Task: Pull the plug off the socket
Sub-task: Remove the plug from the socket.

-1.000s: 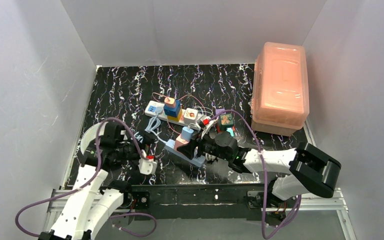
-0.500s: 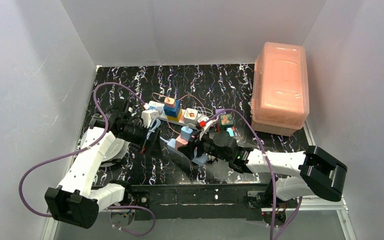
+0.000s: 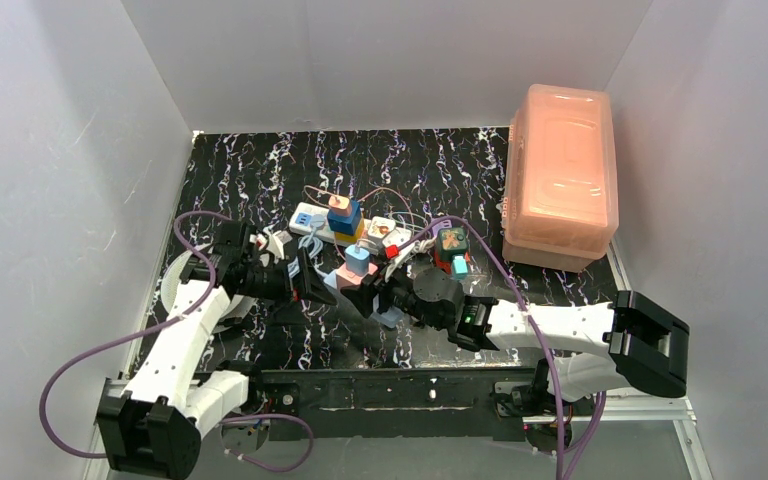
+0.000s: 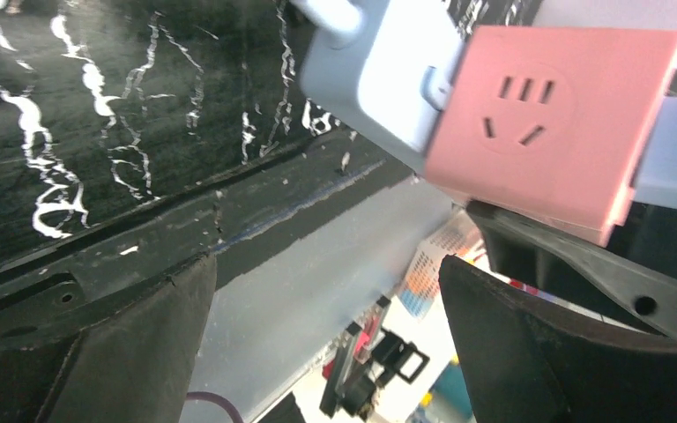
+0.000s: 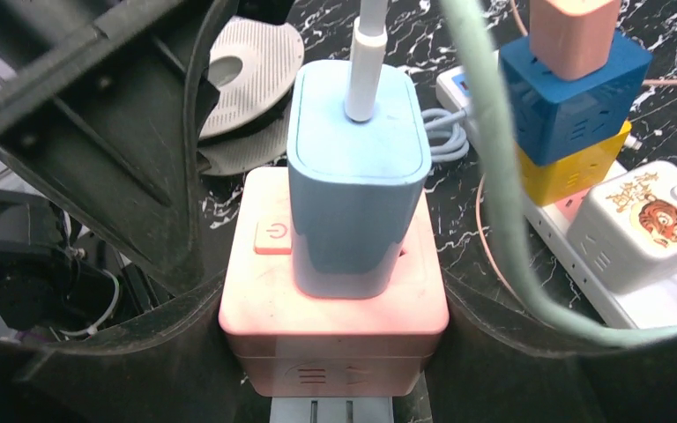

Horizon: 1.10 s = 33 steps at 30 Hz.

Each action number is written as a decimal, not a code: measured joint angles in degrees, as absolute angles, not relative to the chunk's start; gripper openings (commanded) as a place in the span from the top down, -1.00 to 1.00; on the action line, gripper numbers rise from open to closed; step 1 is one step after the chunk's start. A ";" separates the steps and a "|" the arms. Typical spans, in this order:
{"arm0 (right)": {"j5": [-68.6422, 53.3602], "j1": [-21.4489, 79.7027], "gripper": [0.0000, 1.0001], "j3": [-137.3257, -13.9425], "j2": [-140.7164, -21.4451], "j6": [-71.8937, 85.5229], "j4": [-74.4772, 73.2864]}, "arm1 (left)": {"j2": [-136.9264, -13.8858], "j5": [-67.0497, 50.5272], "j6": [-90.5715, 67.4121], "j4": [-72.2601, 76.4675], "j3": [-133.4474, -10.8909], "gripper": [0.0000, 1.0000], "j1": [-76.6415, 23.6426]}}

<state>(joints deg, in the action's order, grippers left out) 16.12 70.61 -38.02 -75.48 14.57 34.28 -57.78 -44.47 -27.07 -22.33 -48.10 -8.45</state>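
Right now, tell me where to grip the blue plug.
Its upper body, across two flat sides, likely from the left: the blue plug stands upright above the pink cube, a white cable leaves its top, and the right end effector clamps the cube.

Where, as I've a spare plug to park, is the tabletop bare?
The far band of table between the back wall and the white power strip is bare, up to the orange box. The middle is crowded: left gripper, right gripper on the pink cube, cables.
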 measured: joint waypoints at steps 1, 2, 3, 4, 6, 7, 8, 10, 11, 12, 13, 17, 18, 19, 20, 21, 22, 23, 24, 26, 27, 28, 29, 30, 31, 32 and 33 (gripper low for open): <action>16.67 70.83 0.97 -38.50 -75.57 14.57 34.33 | -56.66 -43.18 -27.94 -22.20 -47.77 -0.96 -8.45; 17.08 70.94 0.97 -38.79 -75.59 14.63 34.39 | -55.70 -41.65 -28.75 -21.98 -47.55 -0.96 -8.36; 17.43 70.96 0.97 -38.94 -75.59 14.79 34.41 | -55.02 -40.14 -29.47 -21.67 -47.46 -0.96 -8.27; 17.67 70.98 0.97 -38.98 -75.61 14.92 34.39 | -54.63 -38.85 -30.15 -21.26 -47.46 -0.96 -8.08; 17.96 70.98 0.97 -38.98 -75.83 15.40 34.37 | -54.13 -35.92 -31.92 -20.08 -47.37 -0.96 -7.44; 17.98 71.00 0.97 -38.98 -75.92 15.68 34.33 | -54.00 -34.87 -32.77 -19.46 -47.27 -0.96 -7.11; 17.98 71.00 0.97 -38.98 -75.99 15.99 34.22 | -53.84 -33.54 -33.82 -18.72 -47.13 -0.96 -6.68; 17.98 71.00 0.97 -39.03 -76.03 16.58 33.93 | -53.17 -31.75 -36.14 -16.34 -46.33 -0.96 -5.85; 18.00 71.00 0.97 -39.03 -76.03 16.75 33.89 | -52.77 -31.48 -36.95 -15.07 -45.76 -0.95 -5.58; 18.00 71.00 0.97 -39.13 -76.03 17.02 33.69 | -52.14 -31.40 -37.69 -13.21 -44.88 -0.94 -5.28; 18.00 71.00 0.97 -39.40 -76.05 17.37 33.23 | -51.44 -31.27 -38.22 -11.35 -43.97 -0.93 -5.08; 17.93 71.00 0.97 -40.97 -76.25 18.26 32.23 | -48.99 -29.87 -39.92 -7.88 -41.65 -0.92 -4.82; 17.93 71.00 0.97 -41.21 -76.25 18.35 32.10 | -48.77 -29.71 -40.75 -7.81 -41.41 -0.91 -4.64; 17.93 71.00 0.97 -41.50 -76.25 18.55 31.86 | -48.60 -29.39 -41.98 -7.73 -41.12 -0.91 -4.40; 17.93 71.00 0.97 -41.60 -76.25 18.74 31.79 | -48.53 -29.21 -43.29 -7.70 -40.84 -0.90 -4.19; 17.93 71.00 0.97 -41.67 -76.25 18.96 31.59 | -48.53 -29.08 -44.82 -7.75 -40.64 -0.90 -4.10; 17.91 71.00 0.97 -41.74 -76.25 19.18 31.38 | -48.60 -28.86 -46.11 -7.70 -40.53 -0.90 -3.99; 17.91 71.00 0.97 -41.80 -76.25 19.38 31.24 | -48.66 -28.77 -47.44 -7.62 -40.51 -0.90 -3.90; 17.93 71.00 0.97 -41.89 -76.25 19.53 31.20 | -48.75 -28.69 -48.62 -7.38 -40.51 -0.91 -3.86; 17.96 71.00 0.97 -42.13 -76.29 20.05 31.07 | -48.88 -28.69 -50.57 -6.39 -40.47 -0.90 -3.86; 17.93 71.00 0.97 -42.41 -76.42 20.45 30.89 | -48.95 -28.71 -51.55 -5.48 -40.32 -0.90 -3.86; 17.93 71.00 0.97 -42.68 -76.60 20.82 30.85 | -48.97 -28.71 -52.31 -4.49 -40.05 -0.90 -3.86; 17.89 71.00 0.97 -43.16 -76.93 21.28 30.76 | -49.04 -28.73 -53.15 -3.70 -39.75 -0.90 -3.86; 17.87 71.00 0.97 -43.64 -77.28 21.71 30.70 | -49.08 -28.73 -53.78 -2.76 -39.35 -0.90 -3.86; 17.87 71.00 0.97 -44.12 -77.69 22.28 30.65 | -49.08 -28.71 -54.30 -1.89 -38.92 -0.88 -3.86; 17.85 71.00 0.97 -44.66 -78.22 22.76 30.68 | -49.15 -28.73 -54.89 -1.13 -38.44 -0.87 -3.86; 17.85 71.02 0.97 -45.12 -78.70 23.11 30.72 | -49.19 -28.73 -55.35 -0.58 -38.04 -0.85 -3.86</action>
<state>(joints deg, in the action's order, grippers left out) 17.85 71.02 -45.12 -78.70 23.11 30.72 -49.19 -28.73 -55.35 -0.58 -38.04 -3.86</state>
